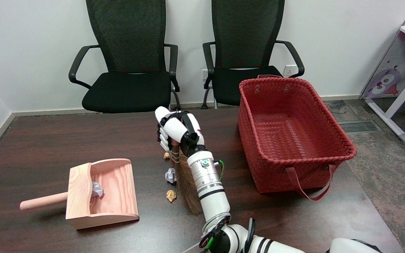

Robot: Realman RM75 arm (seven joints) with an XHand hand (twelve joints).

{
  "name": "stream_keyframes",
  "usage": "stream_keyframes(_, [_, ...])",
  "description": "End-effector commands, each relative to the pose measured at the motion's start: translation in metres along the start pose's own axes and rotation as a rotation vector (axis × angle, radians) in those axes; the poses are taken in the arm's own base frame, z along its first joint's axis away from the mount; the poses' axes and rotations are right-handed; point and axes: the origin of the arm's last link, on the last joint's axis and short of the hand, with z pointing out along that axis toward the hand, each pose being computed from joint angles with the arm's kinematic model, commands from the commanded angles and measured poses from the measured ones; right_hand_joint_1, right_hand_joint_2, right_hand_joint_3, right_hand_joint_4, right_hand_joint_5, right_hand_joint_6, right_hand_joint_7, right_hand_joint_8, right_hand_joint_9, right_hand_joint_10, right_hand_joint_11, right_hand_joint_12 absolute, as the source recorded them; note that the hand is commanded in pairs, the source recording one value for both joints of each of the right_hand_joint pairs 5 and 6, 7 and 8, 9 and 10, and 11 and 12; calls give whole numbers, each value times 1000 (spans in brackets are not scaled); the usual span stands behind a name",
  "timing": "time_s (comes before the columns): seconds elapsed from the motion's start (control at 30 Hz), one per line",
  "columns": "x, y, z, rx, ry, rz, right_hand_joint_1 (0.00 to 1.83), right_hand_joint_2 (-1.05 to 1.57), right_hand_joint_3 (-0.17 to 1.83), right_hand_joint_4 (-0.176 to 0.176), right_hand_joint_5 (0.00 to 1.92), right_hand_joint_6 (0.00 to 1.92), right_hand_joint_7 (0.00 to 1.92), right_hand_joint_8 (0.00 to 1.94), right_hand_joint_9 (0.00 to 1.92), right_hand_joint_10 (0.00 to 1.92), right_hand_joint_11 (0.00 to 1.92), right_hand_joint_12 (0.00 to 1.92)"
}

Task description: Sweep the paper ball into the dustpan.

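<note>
While our right hand [176, 131] holds the top of the little broom [187, 182], with its fingers wrapped around the handle, the brown bristles rest on the dark table [40, 147]. We see three paper balls loose just left of the broom: a white one [170, 175] touching the bristles, a tan one [171, 195] near the broom's tip, and a small tan one [167, 155] up by our hand. One more white ball [97, 189] sits inside the wooden dustpan [79, 189] farther left. We also see a red woven basket [258, 147] on our right.
</note>
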Motion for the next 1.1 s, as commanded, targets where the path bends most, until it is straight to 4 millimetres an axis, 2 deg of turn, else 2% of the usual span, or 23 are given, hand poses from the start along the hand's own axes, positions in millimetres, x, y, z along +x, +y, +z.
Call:
stream_keyframes(0.03, [4,-6,4,34,35,215,726,1571,1833,49,1920,1920,1920,1920,1920,1920,1920,1920])
stream_keyframes(0.7, [12,-5,5,34,56,320,711,1567,1833,41,1920,1920,1920,1920,1920,1920,1920,1920])
stream_keyframes(0.9, [13,-3,7,33,61,450,710,1549,1833,39,1920,1920,1920,1920,1920,1920,1920,1920])
stream_keyframes(1.1, [15,-6,9,44,58,474,712,1522,1833,37,1920,1920,1920,1920,1920,1920,1920,1920])
